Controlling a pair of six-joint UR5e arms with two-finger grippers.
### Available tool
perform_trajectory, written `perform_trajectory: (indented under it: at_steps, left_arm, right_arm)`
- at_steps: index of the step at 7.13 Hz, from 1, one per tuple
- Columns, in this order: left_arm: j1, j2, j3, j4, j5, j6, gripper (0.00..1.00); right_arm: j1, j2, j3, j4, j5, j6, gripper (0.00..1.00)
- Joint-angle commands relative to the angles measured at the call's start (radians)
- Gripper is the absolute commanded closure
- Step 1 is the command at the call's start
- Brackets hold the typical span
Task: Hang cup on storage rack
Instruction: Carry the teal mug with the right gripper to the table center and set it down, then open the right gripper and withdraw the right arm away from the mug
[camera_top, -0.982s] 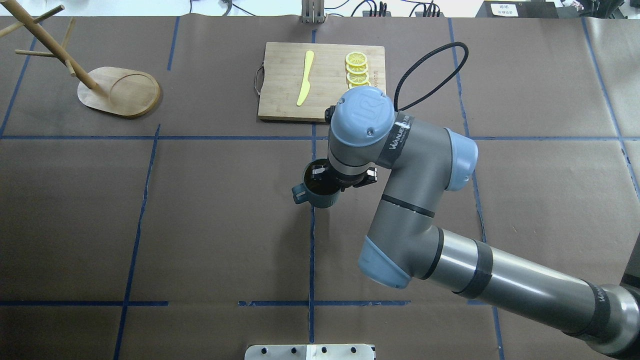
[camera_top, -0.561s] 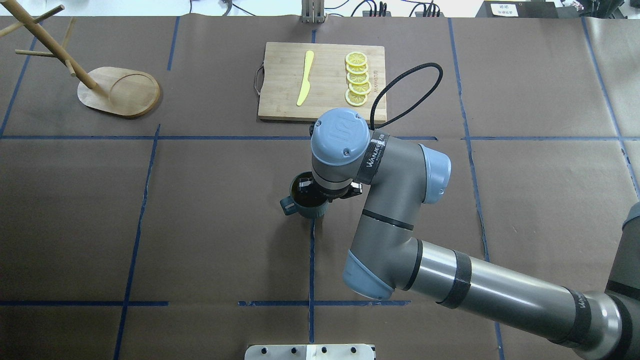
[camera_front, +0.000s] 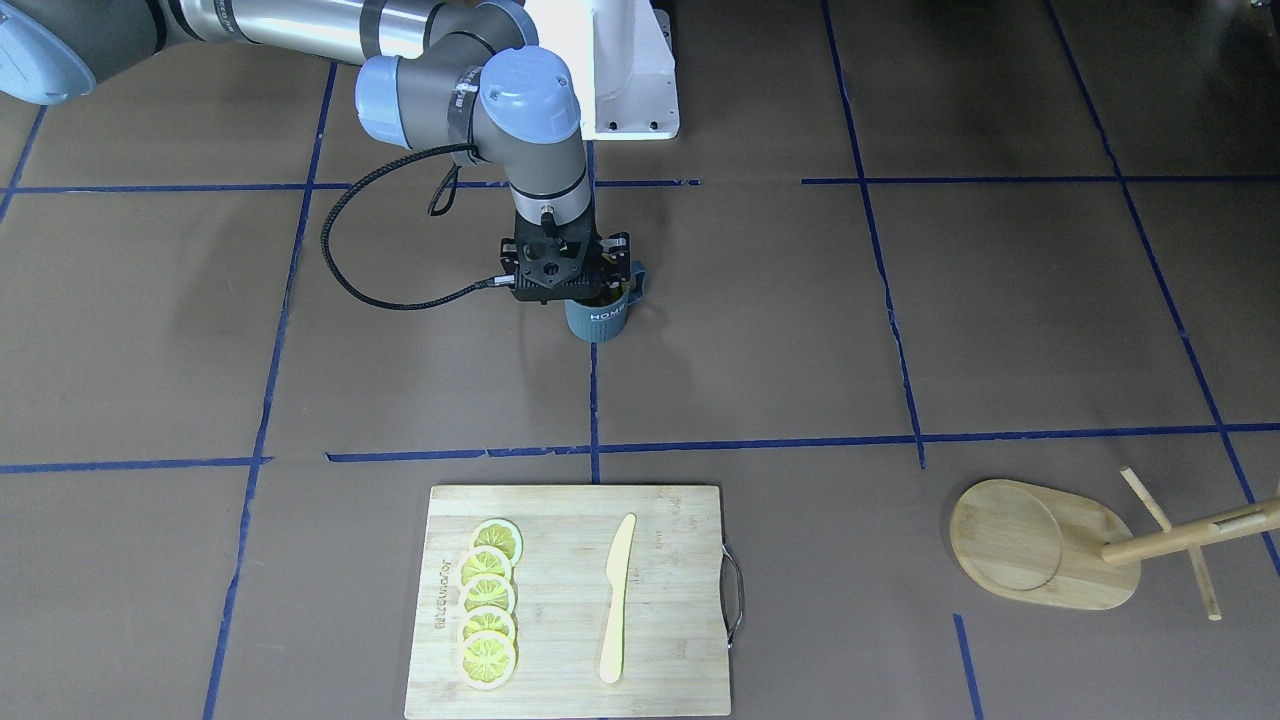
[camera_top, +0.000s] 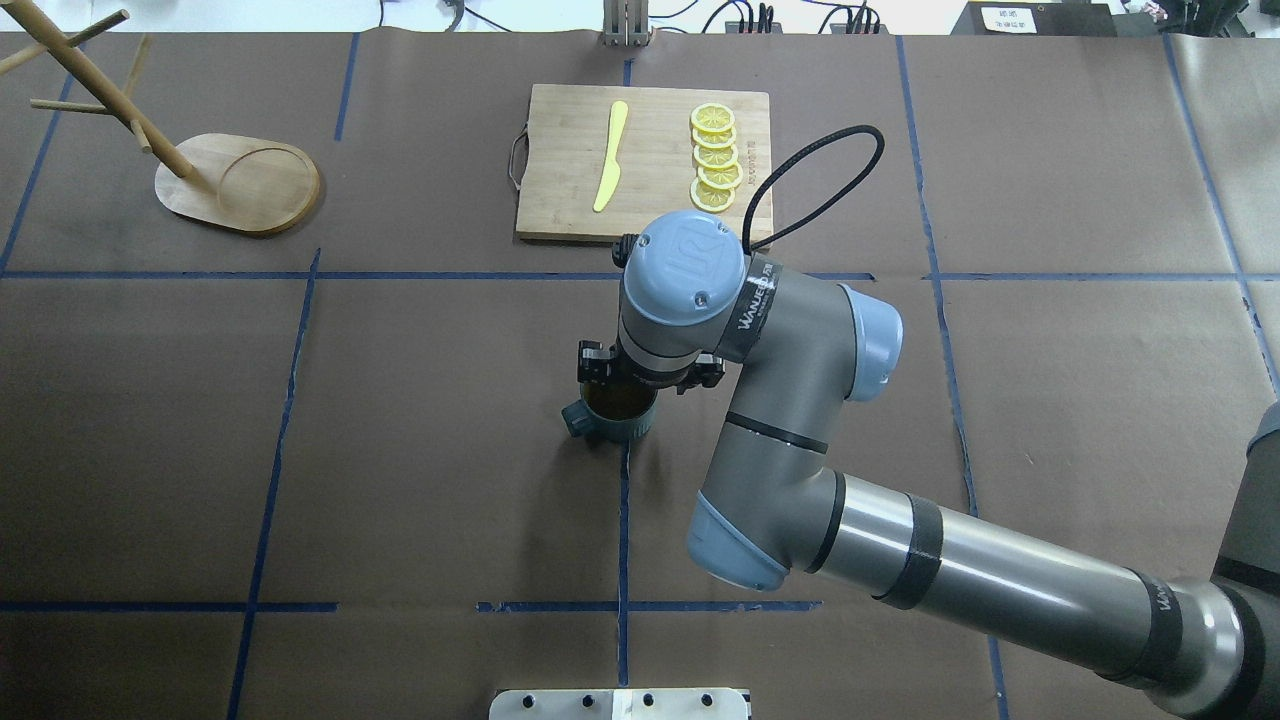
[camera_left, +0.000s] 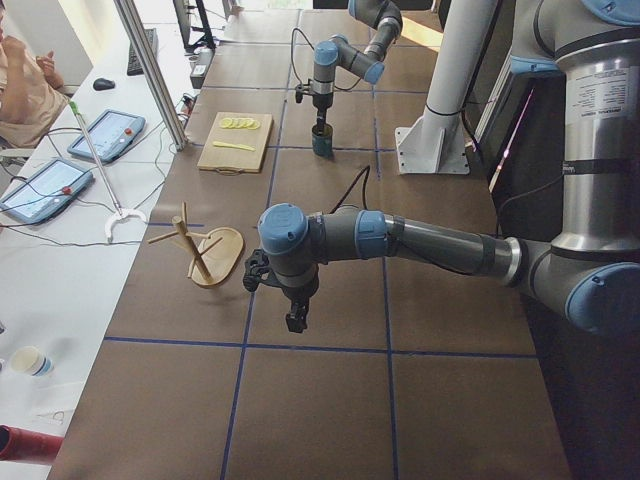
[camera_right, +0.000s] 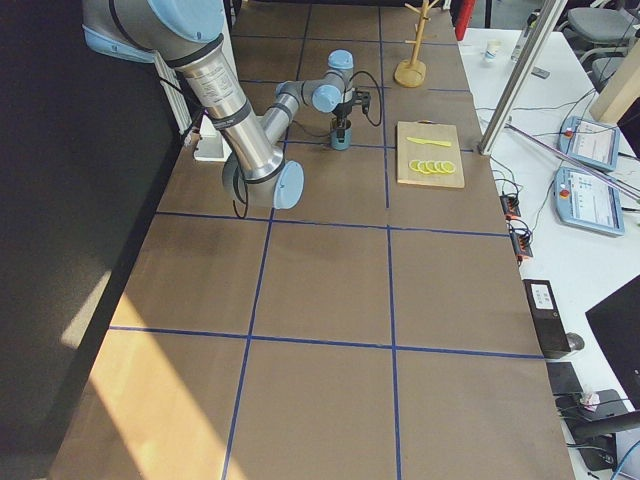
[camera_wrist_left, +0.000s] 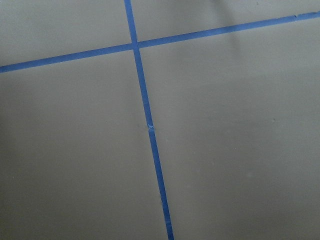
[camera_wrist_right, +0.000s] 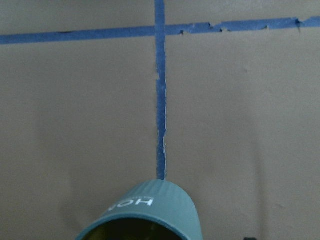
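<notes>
Farthest left, the left gripper (camera_left: 295, 318) hangs over the table (camera_top: 400, 450) just beside the storage rack (camera_top: 240, 185), at the table end nearer the side camera. It shows only in that side view, so I cannot tell whether its jaws are apart or together. The storage rack stands in the far-left corner, its post leaning up and away from the oval base. Brown paper crossed by blue tape lines (camera_top: 290, 400) lies between the storage rack and the cup (camera_top: 612, 422).

Further right, a cutting board (camera_top: 655, 215) lies at the far side of the table. It carries 1 yellow knife (camera_top: 610, 157) and 5 lemon slices (camera_top: 714, 160). It sits beyond the cup, not between the cup and the storage rack.

The cup is near the table's middle, upright on a tape line, handle toward the storage rack's side, well apart from the storage rack. The right gripper (camera_top: 625, 388) comes straight down on it and is letting go of its rim. Whether the cup's base touches the table, I cannot tell.
</notes>
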Motion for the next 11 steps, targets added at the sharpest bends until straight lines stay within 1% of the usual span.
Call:
perform_trajectory:
  at_steps: [1, 2, 3, 4, 5, 6, 8, 9, 10, 11]
  left_arm:
    - [-0.001, 0.000, 0.000, 0.000, 0.001, 0.002, 0.00]
    - [0.000, -0.002, -0.003, -0.002, 0.007, 0.002, 0.00]
    - [-0.001, 0.002, 0.000, -0.002, 0.011, 0.002, 0.00]
    - [-0.003, 0.002, -0.002, -0.002, 0.013, 0.002, 0.00]
    - [-0.001, 0.002, -0.002, -0.003, 0.022, 0.003, 0.00]
    - [0.002, -0.003, 0.000, -0.006, 0.025, 0.000, 0.00]
    - [0.002, -0.026, 0.004, -0.021, 0.022, 0.002, 0.00]
    - [0.002, -0.034, 0.004, -0.070, 0.024, 0.002, 0.00]
    - [0.002, -0.035, 0.021, -0.112, 0.019, 0.002, 0.00]
    - [0.002, -0.022, 0.015, -0.170, 0.013, 0.009, 0.00]
  right_arm:
    - [0.059, 0.002, 0.162, -0.179, 0.030, -0.042, 0.00]
    - [0.098, 0.004, 0.219, -0.259, 0.053, -0.080, 0.00]
    - [0.180, -0.007, 0.231, -0.306, 0.109, -0.184, 0.00]
    - [0.286, -0.048, 0.229, -0.311, 0.187, -0.293, 0.00]
    - [0.413, -0.127, 0.222, -0.311, 0.287, -0.468, 0.00]
    - [0.516, -0.205, 0.221, -0.312, 0.319, -0.642, 0.00]
    - [0.680, -0.365, 0.219, -0.312, 0.324, -0.996, 0.00]
    - [0.760, -0.465, 0.219, -0.308, 0.353, -1.179, 0.00]
    - [0.850, -0.578, 0.222, -0.300, 0.420, -1.341, 0.00]
    - [0.944, -0.673, 0.218, -0.286, 0.423, -1.493, 0.00]
